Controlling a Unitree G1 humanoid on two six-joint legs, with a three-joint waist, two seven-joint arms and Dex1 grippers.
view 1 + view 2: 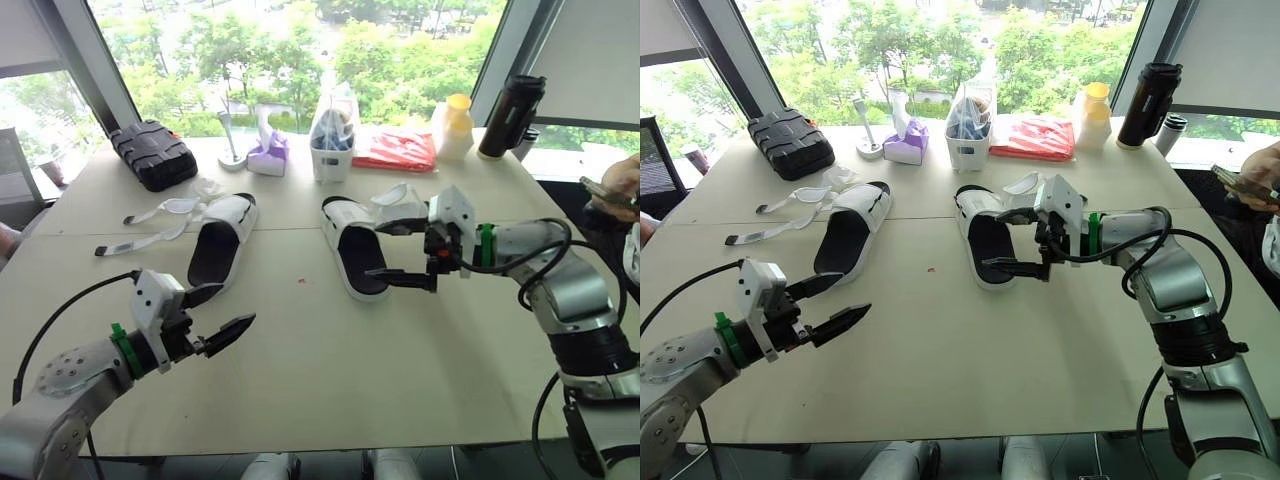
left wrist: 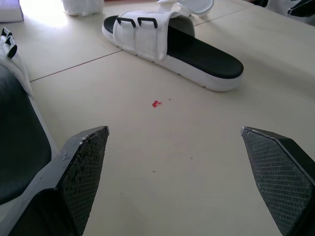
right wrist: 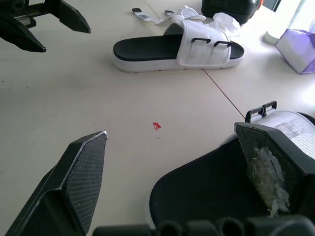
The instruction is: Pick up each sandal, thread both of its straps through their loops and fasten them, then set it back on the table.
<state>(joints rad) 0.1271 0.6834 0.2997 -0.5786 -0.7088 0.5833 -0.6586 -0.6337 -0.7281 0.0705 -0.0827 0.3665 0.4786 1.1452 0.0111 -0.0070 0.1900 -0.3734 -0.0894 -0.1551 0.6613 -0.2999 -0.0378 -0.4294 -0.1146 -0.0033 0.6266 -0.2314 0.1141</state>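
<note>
Two white sandals with black footbeds lie on the table [image 1: 340,380]. The left sandal [image 1: 221,244] has both straps [image 1: 150,226] loose, trailing to its left. On the right sandal [image 1: 352,252] the straps [image 1: 398,199] are flipped open toward its right side, and the black loops [image 2: 139,22] stand empty. My right gripper [image 1: 375,250] hovers open just above this sandal's footbed [image 3: 206,189], holding nothing. Open and empty too, my left gripper [image 1: 236,305] sits near the heel of the left sandal [image 2: 19,147].
Along the far edge stand a black case [image 1: 152,153], a purple tissue box [image 1: 268,156], a white container [image 1: 332,152], a red packet [image 1: 396,150], a yellow-capped bottle [image 1: 455,126] and a black tumbler [image 1: 510,115]. A person's hand [image 1: 612,188] holds a phone at the right edge.
</note>
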